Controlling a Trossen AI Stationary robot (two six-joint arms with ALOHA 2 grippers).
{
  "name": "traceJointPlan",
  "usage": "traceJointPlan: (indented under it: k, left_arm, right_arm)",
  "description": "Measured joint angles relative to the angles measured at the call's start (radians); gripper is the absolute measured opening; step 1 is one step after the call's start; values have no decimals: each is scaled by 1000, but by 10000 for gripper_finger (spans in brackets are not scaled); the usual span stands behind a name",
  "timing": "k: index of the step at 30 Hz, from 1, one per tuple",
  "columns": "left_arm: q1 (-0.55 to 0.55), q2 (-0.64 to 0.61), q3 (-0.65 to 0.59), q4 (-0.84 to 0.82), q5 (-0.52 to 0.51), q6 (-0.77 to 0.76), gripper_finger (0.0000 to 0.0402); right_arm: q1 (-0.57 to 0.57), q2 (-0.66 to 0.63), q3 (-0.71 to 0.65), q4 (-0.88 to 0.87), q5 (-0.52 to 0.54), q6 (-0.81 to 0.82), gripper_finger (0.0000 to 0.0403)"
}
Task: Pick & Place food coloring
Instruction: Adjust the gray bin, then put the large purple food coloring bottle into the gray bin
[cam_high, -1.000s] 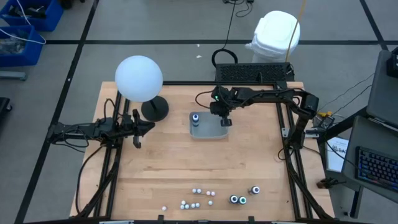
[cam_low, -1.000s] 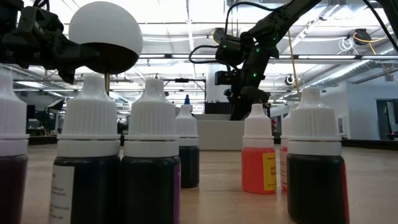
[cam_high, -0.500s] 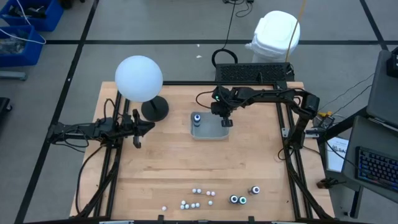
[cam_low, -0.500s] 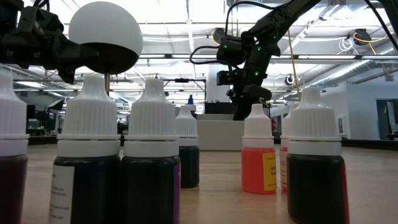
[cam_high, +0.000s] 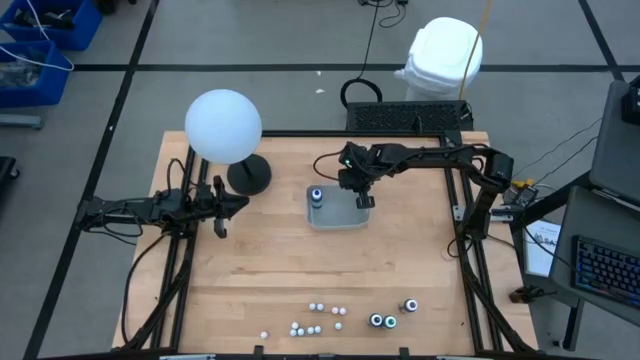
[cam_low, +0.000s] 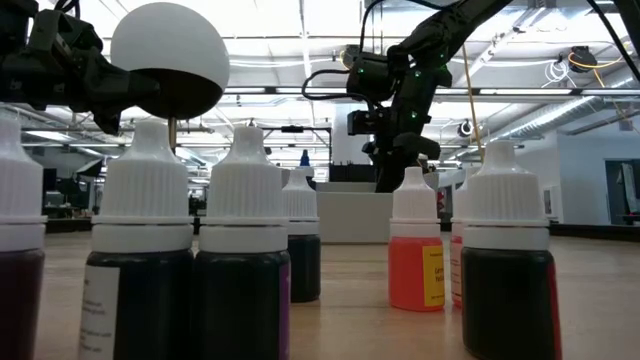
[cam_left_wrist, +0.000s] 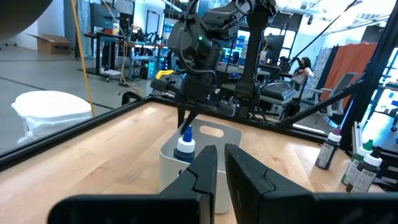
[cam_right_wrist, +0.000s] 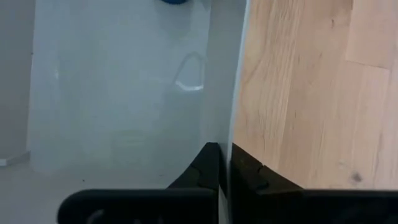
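High view showed a wooden table (cam_high: 260, 270) with two dark arms. The right gripper (cam_high: 364, 200) hung over the right edge of a grey rectangular tray (cam_high: 336, 214) near the table's middle, its fingers pressed together. From the right wrist view the closed fingertips appeared to pinch the tray's thin wall, though that was hard to confirm. One blue-tipped dropper bottle (cam_high: 316, 194) stood upright inside the tray at its left end. The rest of the food coloring, small white-capped bottles (cam_high: 318, 318) and a few larger ones with coloured tips, sat clustered along the table's front edge, well apart from the tray. The left gripper (cam_high: 222, 208) waited at the table's left side, beside a white globe lamp (cam_high: 224, 126), fingers nearly shut and holding nothing. Judging from this layout, the task was at an early stage, with one bottle placed. If the tray was being shifted, a slow, level pull would suit, since the tall narrow bottle inside could tip. For the next pick, the gripper would need to open before descending on a single bottle, clear of its close neighbours.
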Motion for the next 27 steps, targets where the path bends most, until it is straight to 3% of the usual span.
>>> traceJointPlan:
  k: [4,17,27]
  left_arm:
    - [0,0,0,0,0,-1,37]
    - [0,0,0,0,0,-3,37]
    - [0,0,0,0,0,-4,37]
  right_arm:
    - [0,1,-1,16,2,37,16]
    - [1,2,-4,57,3,64,121]
    - [51,-90,-4,102,4,66,161]
